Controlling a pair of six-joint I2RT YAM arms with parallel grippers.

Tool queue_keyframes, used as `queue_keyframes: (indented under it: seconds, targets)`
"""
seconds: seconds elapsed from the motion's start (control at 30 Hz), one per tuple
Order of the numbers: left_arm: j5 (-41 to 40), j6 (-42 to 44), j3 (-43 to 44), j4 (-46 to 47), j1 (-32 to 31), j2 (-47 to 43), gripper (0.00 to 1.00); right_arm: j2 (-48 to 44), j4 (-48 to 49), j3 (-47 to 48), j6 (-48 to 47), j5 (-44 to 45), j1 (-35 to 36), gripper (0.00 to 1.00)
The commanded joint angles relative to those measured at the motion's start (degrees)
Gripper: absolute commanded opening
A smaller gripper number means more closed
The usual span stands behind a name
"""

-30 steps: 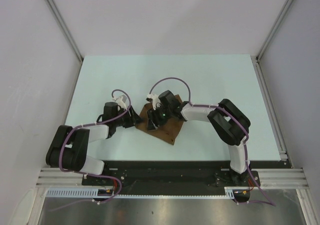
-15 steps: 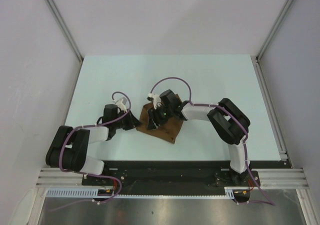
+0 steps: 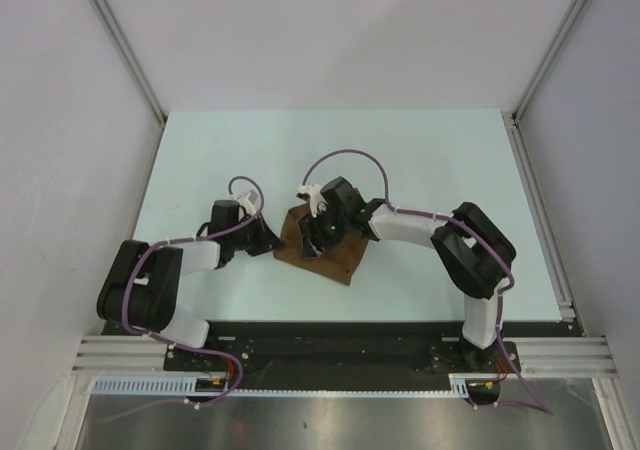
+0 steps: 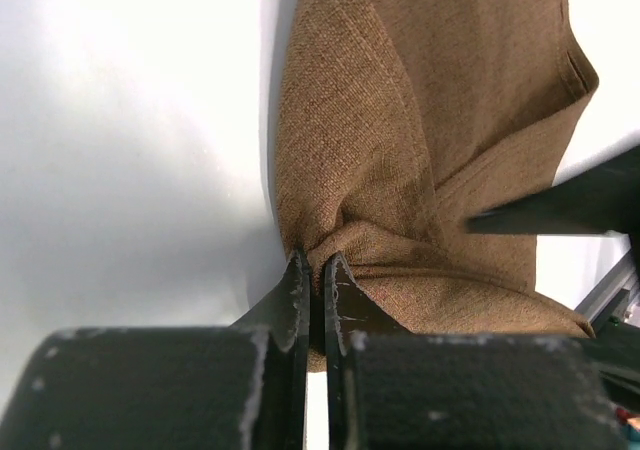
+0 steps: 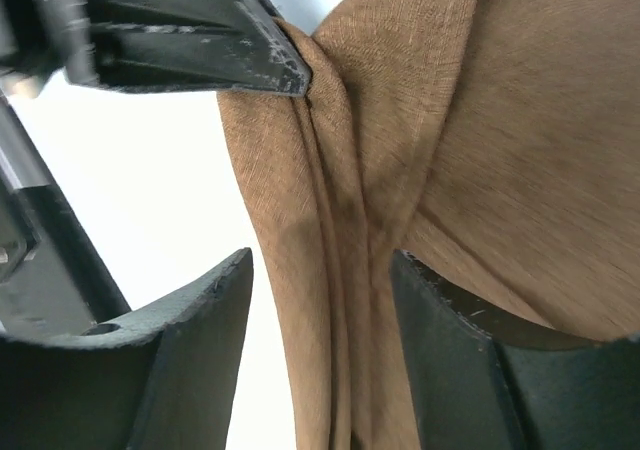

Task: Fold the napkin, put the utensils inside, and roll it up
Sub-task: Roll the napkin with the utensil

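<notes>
The dark-brown napkin [image 3: 330, 255] lies bunched on the table between both arms. My left gripper [image 3: 269, 240] is at its left edge, and in the left wrist view the left gripper [image 4: 318, 267] is shut on a pinched fold of the napkin [image 4: 400, 120]. My right gripper [image 3: 318, 232] rests over the cloth's middle. In the right wrist view the right gripper [image 5: 322, 270] stands open astride a raised ridge of the napkin [image 5: 500, 150]; its left finger is clear of the cloth. The utensils are out of view.
The pale table [image 3: 420, 160] is bounded by white walls with metal rails, one along the right edge [image 3: 545, 220]. A left-gripper finger [image 5: 200, 40] shows close by in the right wrist view.
My left gripper has closed onto the napkin's left edge after reaching in toward it. The right gripper has stayed open over the cloth, shifting only slightly.
</notes>
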Motion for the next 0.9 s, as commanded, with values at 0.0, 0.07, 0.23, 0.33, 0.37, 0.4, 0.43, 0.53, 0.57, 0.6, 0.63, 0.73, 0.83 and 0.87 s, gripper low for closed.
queue_keyframes:
  seconds: [0.0, 0.07, 0.23, 0.33, 0.37, 0.4, 0.43, 0.53, 0.57, 0.6, 0.63, 0.73, 0.83, 0.87]
  targets:
    - [-3.13, 1.12, 3.68, -5.62, -0.53, 2.31, 0.00, -10.28, -1.00, -1.37, -6.72, 15.12, 5.35, 0.64]
    - [-4.10, 1.30, 4.57, -8.08, -0.53, 2.66, 0.00, -11.62, 0.23, -2.77, -11.81, 23.56, 8.52, 0.64]
    - [-4.98, 1.39, 7.20, -11.95, -0.53, 3.45, 0.00, -9.78, 5.32, -5.86, -22.61, 37.92, 19.59, 0.64]
    - [-4.81, 1.65, 8.26, -13.36, -0.53, 4.15, 0.00, -6.62, 9.37, -7.44, -25.26, 44.43, 22.51, 0.64]
    - [-4.81, 1.65, 8.61, -13.54, -0.53, 4.50, 0.00, -5.92, 10.07, -8.14, -25.71, 46.62, 22.95, 0.64]
    - [-4.72, 1.65, 8.61, -13.63, -0.62, 4.59, 0.00, -5.30, 11.73, -8.41, -26.24, 47.69, 23.22, 0.64]
    - [-4.72, 1.74, 8.70, -13.54, -0.62, 4.68, 0.00, -4.34, 12.36, -8.67, -26.59, 48.31, 23.57, 0.64]
    - [-4.63, 1.74, 8.88, -13.54, -0.62, 4.77, 0.00, -3.02, 14.56, -9.55, -27.91, 49.28, 23.83, 0.63]
    - [-4.63, 1.74, 8.88, -13.63, -0.71, 4.77, 0.00, -2.75, 15.00, -9.73, -28.70, 49.54, 23.83, 0.63]
    - [-4.54, 1.83, 8.88, -13.63, -0.71, 4.86, 0.00, -2.23, 15.52, -9.73, -28.88, 49.89, 23.83, 0.63]
    - [-4.46, 1.92, 8.96, -13.54, -0.62, 4.95, 0.00, -1.35, 15.62, -9.64, -29.40, 50.33, 23.83, 0.63]
    - [-4.46, 1.92, 9.23, -13.54, -0.62, 5.03, 0.00, 0.24, 16.14, -9.29, -30.81, 52.17, 23.92, 0.62]
    - [-4.46, 2.01, 9.67, -15.02, -0.79, 5.12, 0.00, 2.52, 15.62, -9.03, -31.87, 53.32, 23.92, 0.61]
    - [-4.46, 2.01, 9.93, -15.21, -0.79, 5.12, 0.00, 3.40, 15.36, -9.02, -31.87, 53.32, 23.75, 0.61]
